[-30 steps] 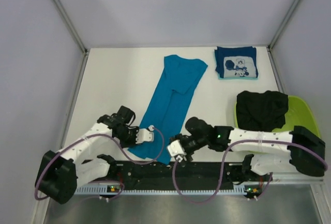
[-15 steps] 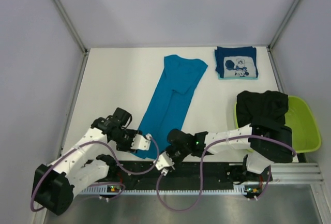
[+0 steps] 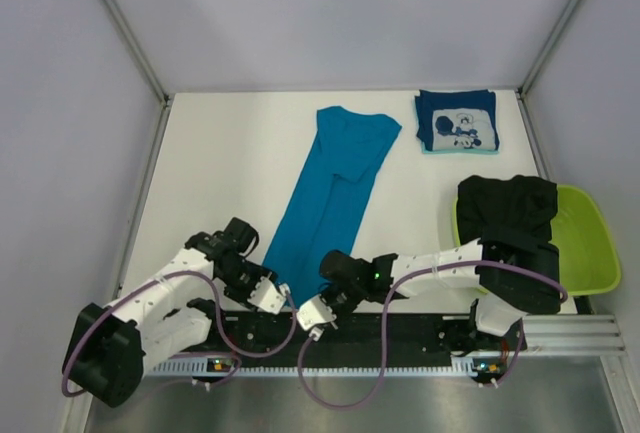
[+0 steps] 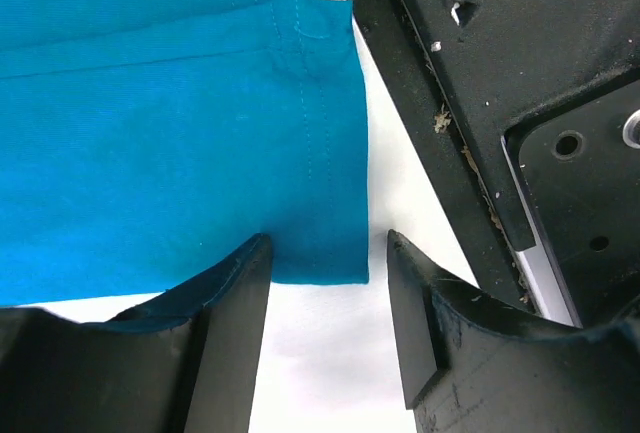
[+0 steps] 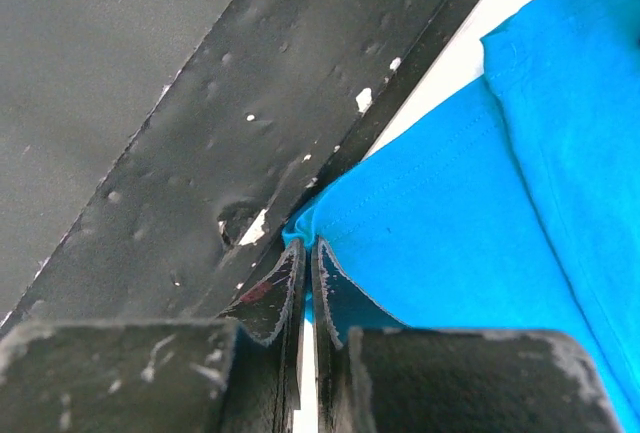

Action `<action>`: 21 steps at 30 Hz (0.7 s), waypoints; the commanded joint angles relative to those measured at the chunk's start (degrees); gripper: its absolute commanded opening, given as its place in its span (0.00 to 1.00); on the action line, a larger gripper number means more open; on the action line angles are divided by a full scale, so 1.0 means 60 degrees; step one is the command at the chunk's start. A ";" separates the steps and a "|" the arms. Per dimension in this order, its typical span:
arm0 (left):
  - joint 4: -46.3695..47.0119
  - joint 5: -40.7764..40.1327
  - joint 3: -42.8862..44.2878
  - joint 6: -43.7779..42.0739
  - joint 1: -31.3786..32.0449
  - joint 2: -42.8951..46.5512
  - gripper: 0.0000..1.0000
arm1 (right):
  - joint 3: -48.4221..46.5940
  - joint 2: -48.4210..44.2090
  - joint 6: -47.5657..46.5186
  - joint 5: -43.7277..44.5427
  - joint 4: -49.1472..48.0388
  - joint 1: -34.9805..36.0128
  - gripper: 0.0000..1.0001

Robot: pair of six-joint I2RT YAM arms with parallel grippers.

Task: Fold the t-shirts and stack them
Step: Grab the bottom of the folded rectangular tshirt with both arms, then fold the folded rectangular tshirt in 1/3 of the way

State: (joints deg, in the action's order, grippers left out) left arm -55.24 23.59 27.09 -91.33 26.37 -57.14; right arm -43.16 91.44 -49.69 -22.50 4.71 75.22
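The teal-blue t-shirt [image 3: 335, 178] lies as a long folded strip down the middle of the table. My right gripper [image 3: 308, 311] is shut on its near hem corner [image 5: 480, 233] right beside the black rail, with a nub of cloth pinched between the fingertips [image 5: 305, 245]. My left gripper [image 3: 274, 298] stands open over the other near corner of the teal cloth [image 4: 150, 133]; in the left wrist view [image 4: 327, 243] one finger overlaps the hem and the other rests on bare table. The navy printed t-shirt [image 3: 458, 121] sits folded at the back right. The black t-shirt [image 3: 505, 211] is heaped on the basin.
A lime-green basin [image 3: 590, 231] stands at the right edge under the black shirt. The black base rail [image 3: 400, 328] [image 4: 480, 103] [image 5: 150, 103] runs along the near table edge, close to both grippers. Metal frame posts and walls bound the table on both sides.
The right gripper moved left and nearer and shut on the teal shirt's near hem corner. The left gripper slid toward the near edge and opened wider over the other corner.
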 commanded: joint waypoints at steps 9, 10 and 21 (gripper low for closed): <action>0.1195 -0.0622 0.0271 0.1138 0.0292 -0.0173 0.00 | -0.0249 -0.1102 0.1819 -0.0262 -0.0169 -0.0567 0.00; 0.1282 -0.0636 0.0623 0.1710 0.0278 -0.0173 0.00 | -0.0205 -0.1322 0.2170 -0.0336 -0.0271 -0.0758 0.00; 0.2468 -0.0577 0.5104 0.5479 0.0219 -0.2996 0.00 | -0.0160 -0.1984 0.4048 -0.0439 -0.1633 -0.4388 0.00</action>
State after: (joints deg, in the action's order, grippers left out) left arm -44.73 20.32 49.36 -66.24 27.59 -67.81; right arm -42.63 79.61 -31.18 -25.04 1.23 56.05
